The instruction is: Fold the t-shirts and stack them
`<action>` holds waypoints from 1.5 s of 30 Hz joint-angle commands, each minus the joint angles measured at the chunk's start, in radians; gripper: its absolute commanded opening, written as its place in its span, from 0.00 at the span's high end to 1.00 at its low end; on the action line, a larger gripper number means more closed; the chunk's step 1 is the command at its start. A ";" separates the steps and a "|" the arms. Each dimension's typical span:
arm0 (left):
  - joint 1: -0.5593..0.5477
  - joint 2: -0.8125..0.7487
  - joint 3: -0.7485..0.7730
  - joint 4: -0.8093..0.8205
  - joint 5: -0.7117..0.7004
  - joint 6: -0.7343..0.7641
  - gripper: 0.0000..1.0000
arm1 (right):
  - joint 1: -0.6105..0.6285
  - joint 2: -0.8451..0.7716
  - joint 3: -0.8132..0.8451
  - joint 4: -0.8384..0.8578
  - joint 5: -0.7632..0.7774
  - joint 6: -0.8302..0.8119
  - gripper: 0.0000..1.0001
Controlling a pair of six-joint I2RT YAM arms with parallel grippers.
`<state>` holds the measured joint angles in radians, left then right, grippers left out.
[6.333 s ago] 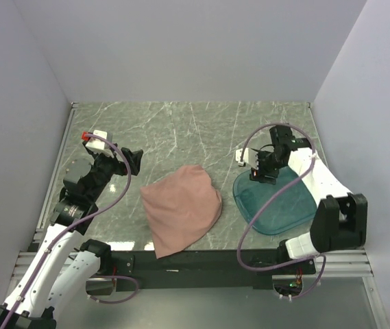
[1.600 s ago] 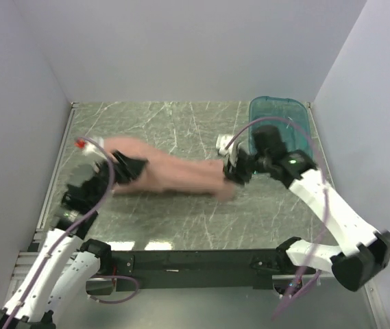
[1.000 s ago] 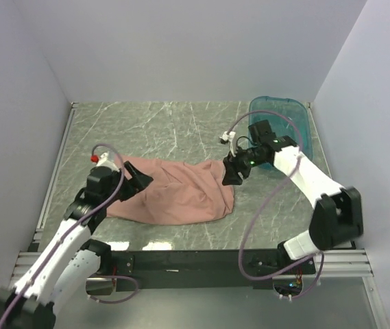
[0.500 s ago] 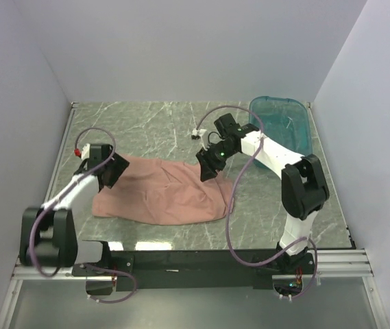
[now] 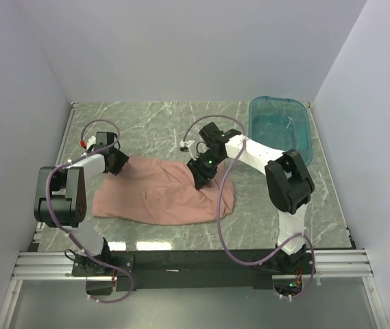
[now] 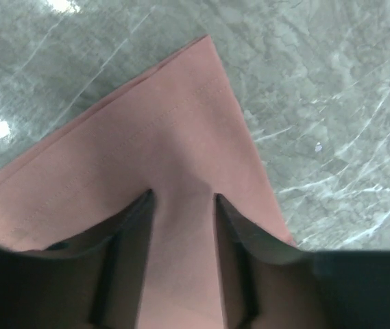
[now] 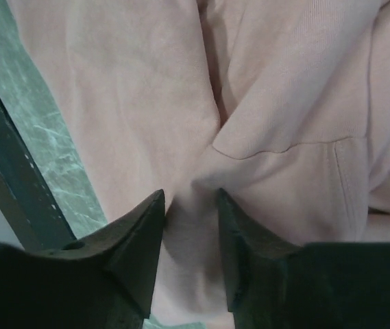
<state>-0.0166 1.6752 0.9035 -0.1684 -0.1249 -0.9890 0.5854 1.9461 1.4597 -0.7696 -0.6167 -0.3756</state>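
Observation:
One salmon-pink t-shirt [image 5: 160, 195] lies spread and wrinkled across the middle of the marble table [image 5: 153, 123]. My left gripper [image 5: 117, 163] is down on its far-left corner. In the left wrist view that gripper [image 6: 181, 197] stands open, both tips pressed into the hemmed corner of the t-shirt [image 6: 167, 130], with flat cloth between the fingers. My right gripper [image 5: 201, 173] is over the right part of the shirt, in from its far edge. Seen from the right wrist, the right gripper [image 7: 191, 195] is open, and a ridge of the t-shirt [image 7: 284, 103] bunches up between its tips.
A translucent teal plastic tub [image 5: 280, 127] stands at the far right corner of the table. Grey walls close in the left, back and right sides. Bare marble [image 6: 332, 89] shows just past the shirt's corner.
Both arms have swung over the shirt: the left to its far-left corner, the right leftward to its right part. Both pairs of jaws have narrowed.

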 commanded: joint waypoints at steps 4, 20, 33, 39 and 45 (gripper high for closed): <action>0.006 0.052 0.026 0.020 0.036 0.013 0.69 | 0.002 0.013 0.063 -0.046 -0.001 -0.019 0.78; 0.009 -0.002 0.034 -0.008 0.077 0.079 0.68 | -0.004 -0.076 0.091 -0.103 -0.032 -0.068 1.00; 0.004 0.236 0.245 -0.289 0.036 0.105 0.36 | -0.007 -0.059 0.045 -0.066 -0.064 -0.059 1.00; -0.009 0.280 0.262 -0.322 0.024 0.170 0.47 | -0.009 -0.056 0.036 -0.062 -0.084 -0.060 1.00; -0.023 0.343 0.310 -0.368 0.015 0.254 0.59 | -0.009 -0.058 0.030 -0.063 -0.103 -0.068 1.00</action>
<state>-0.0223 1.9137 1.2465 -0.4316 -0.0868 -0.8097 0.5835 1.9224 1.4975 -0.8490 -0.6857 -0.4328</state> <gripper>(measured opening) 0.416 0.009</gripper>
